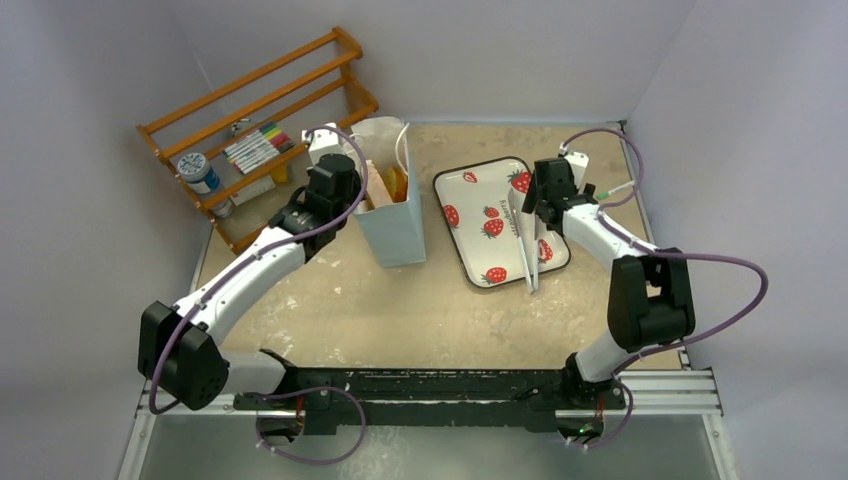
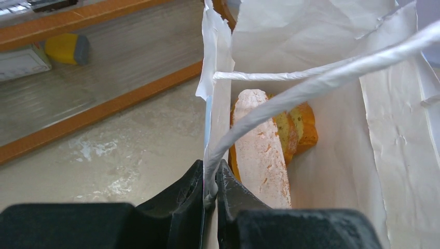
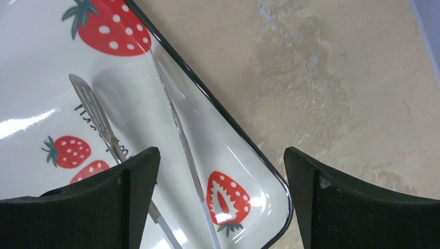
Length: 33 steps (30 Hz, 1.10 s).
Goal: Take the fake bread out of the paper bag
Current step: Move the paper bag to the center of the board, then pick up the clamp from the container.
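Looking down from the top external view, the paper bag [image 1: 400, 225] stands upright at about 11 o'clock on the tabletop [image 1: 380, 310], its mouth open to the ceiling. The fake bread [image 1: 390, 183] shows inside as tan and orange pieces against the bag's 9 o'clock wall. The left end effector [image 1: 350, 190] is at that same wall, so the bread lies just beside it toward 3 o'clock. The right end effector [image 1: 540, 205] hangs well apart at 3 o'clock of the bag, over a strawberry tray [image 1: 470, 195] that has metal tongs [image 1: 528, 255] lying on it. A wooden rack [image 1: 260, 110] fills the 10 o'clock corner, so the left side has little room, while the 6 o'clock half of the tabletop gives more.

From the left wrist, the left end effector [image 2: 210, 181] is clenched on the upper edge of the bag's wall, paper pinched between both fingers. A white cord handle [image 2: 321, 83] crosses the mouth. The long loaf [image 2: 259, 150] stands on end with its long axis running 6 to 12 o'clock, and orange pieces sit behind it at 1 o'clock.

From the right wrist, the right end effector [image 3: 220, 161] is released and spread wide, grasping nothing, with the tongs [image 3: 98, 114] and the tray rim [image 3: 249, 140] below. With the left busy steadying the bag, the free right arm looks the likelier one to fetch the bread, entering from above along the loaf's axis.
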Each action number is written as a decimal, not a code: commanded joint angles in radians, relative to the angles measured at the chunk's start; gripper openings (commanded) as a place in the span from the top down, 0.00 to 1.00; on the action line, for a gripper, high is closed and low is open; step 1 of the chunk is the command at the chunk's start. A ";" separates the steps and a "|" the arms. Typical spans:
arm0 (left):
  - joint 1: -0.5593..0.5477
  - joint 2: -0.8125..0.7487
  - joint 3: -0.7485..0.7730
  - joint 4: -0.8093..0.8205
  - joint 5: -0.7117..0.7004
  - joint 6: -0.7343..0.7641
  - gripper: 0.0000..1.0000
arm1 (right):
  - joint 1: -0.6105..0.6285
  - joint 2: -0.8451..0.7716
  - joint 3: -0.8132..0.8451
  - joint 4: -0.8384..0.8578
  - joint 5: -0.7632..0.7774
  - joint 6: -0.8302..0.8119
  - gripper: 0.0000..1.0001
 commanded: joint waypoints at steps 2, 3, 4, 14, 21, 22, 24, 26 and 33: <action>-0.001 -0.071 0.056 -0.010 -0.101 0.078 0.89 | -0.002 0.003 0.039 -0.036 -0.025 0.034 0.08; -0.001 -0.077 0.057 -0.009 -0.110 0.088 0.89 | -0.002 0.008 0.039 -0.036 -0.030 0.034 0.08; -0.001 -0.081 0.059 -0.007 -0.115 0.097 0.89 | -0.001 0.011 0.039 -0.037 -0.037 0.035 0.08; -0.001 -0.113 0.021 -0.041 -0.176 0.110 0.88 | -0.001 0.060 0.049 -0.037 -0.079 0.042 0.09; -0.001 -0.177 0.013 -0.044 -0.187 0.088 0.52 | -0.001 0.098 0.052 -0.040 -0.082 0.038 0.10; -0.001 -0.181 0.026 -0.045 -0.186 0.086 0.47 | -0.001 0.104 0.052 -0.040 -0.086 0.038 0.11; -0.001 -0.184 0.053 -0.048 -0.177 0.083 0.42 | -0.001 0.115 0.053 -0.036 -0.093 0.037 0.16; -0.001 -0.185 0.080 -0.049 -0.166 0.078 0.39 | -0.001 0.122 0.053 -0.031 -0.111 0.037 0.23; -0.003 -0.178 0.204 -0.088 -0.107 0.059 0.38 | -0.001 0.148 0.040 -0.020 -0.160 0.039 0.52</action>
